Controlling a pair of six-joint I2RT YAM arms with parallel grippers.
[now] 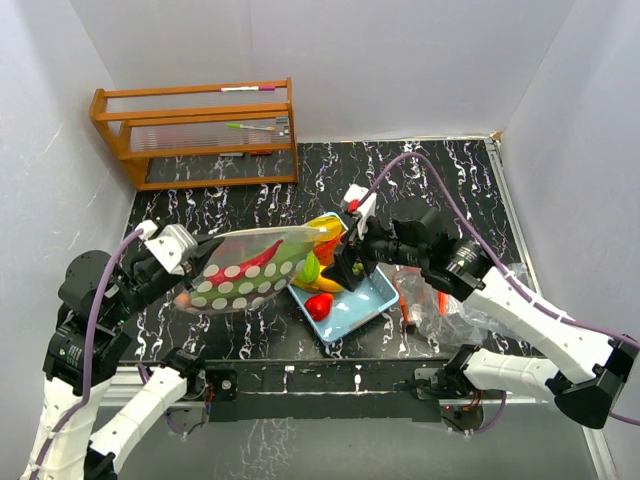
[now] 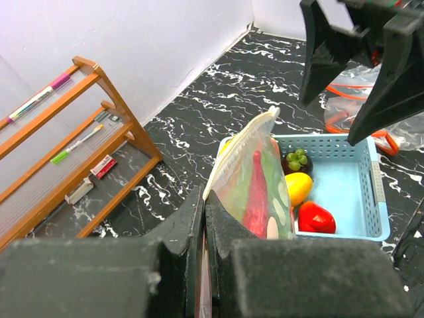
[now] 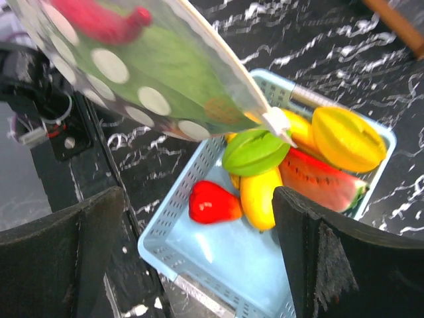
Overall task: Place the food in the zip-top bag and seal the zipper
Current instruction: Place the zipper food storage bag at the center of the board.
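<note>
The filling step is judged to be done. The zip-top bag [image 1: 245, 268] is clamped at 1 edge by the left pincer [image 2: 204, 212], and its mouth is held over the left rim of the light-blue basket [image 1: 375, 305]. 1 red chilli [image 1: 250, 262] is seen inside the bag. A red piece [image 3: 212, 204], a yellow mango [image 3: 260, 199] and a watermelon slice [image 3: 318, 182] are seen in the basket. The right pincer [image 3: 199, 252] is held apart above the basket, with nothing gripped. Next, the bag must be carried left, away from the basket, and let go. No writing can be read.
</note>
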